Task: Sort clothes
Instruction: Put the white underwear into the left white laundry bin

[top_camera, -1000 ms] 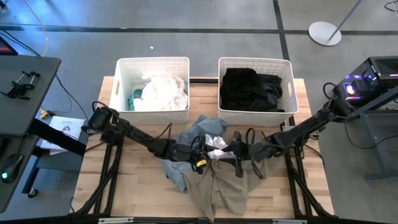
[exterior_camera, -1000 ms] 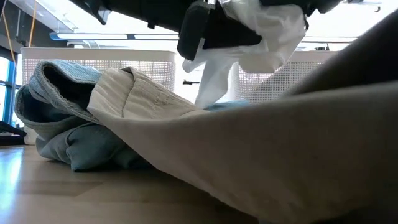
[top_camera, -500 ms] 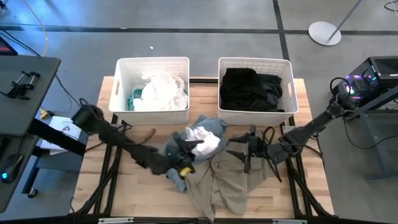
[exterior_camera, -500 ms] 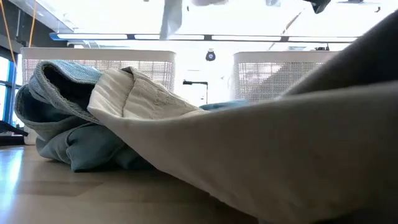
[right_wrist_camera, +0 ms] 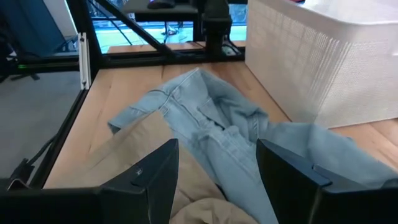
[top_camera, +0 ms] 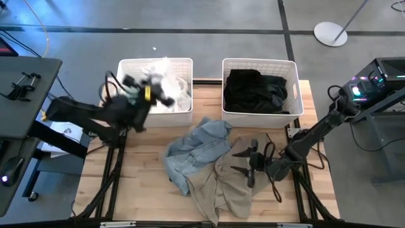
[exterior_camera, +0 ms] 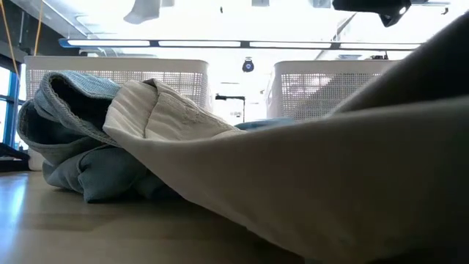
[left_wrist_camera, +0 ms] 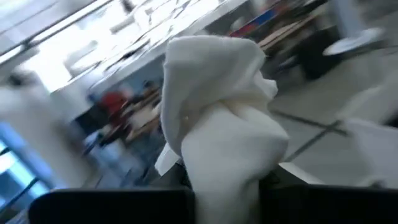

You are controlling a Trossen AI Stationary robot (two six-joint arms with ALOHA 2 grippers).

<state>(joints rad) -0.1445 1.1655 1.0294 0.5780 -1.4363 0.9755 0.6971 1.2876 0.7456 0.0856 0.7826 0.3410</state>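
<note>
My left gripper (top_camera: 166,96) is above the left white basket (top_camera: 124,69), shut on a white garment (left_wrist_camera: 217,124). A corner of that garment shows at the top of the low view (exterior_camera: 143,10). My right gripper (top_camera: 240,161) is open and empty, well above the beige garment (top_camera: 221,190). The light blue denim garment (top_camera: 196,147) lies crumpled on the table, partly on the beige one. Black garments (top_camera: 256,88) fill the right basket (top_camera: 291,69). More white cloth (top_camera: 180,95) lies in the left basket. The teal garment is partly hidden under my left arm. My left gripper pinches the white garment by a bunched fold (left_wrist_camera: 224,186) between its two fingers. The cloth bulges out past the fingertips in several layers. It is lifted clear of the table, above the left basket. The pictures are blurred, so which part of the garment it has cannot be told.
The two baskets stand side by side at the table's far edge. Bare wood (top_camera: 126,183) lies left of the clothes pile, and more bare wood (top_camera: 310,190) lies to its right. A black stand (top_camera: 19,82) is off the table's left edge.
My left gripper has lifted the white garment off the pile in the middle of the table. It has swung up toward the table's far left, over the left basket. My right gripper has drawn back a little toward the near right and stays well above the beige garment.
</note>
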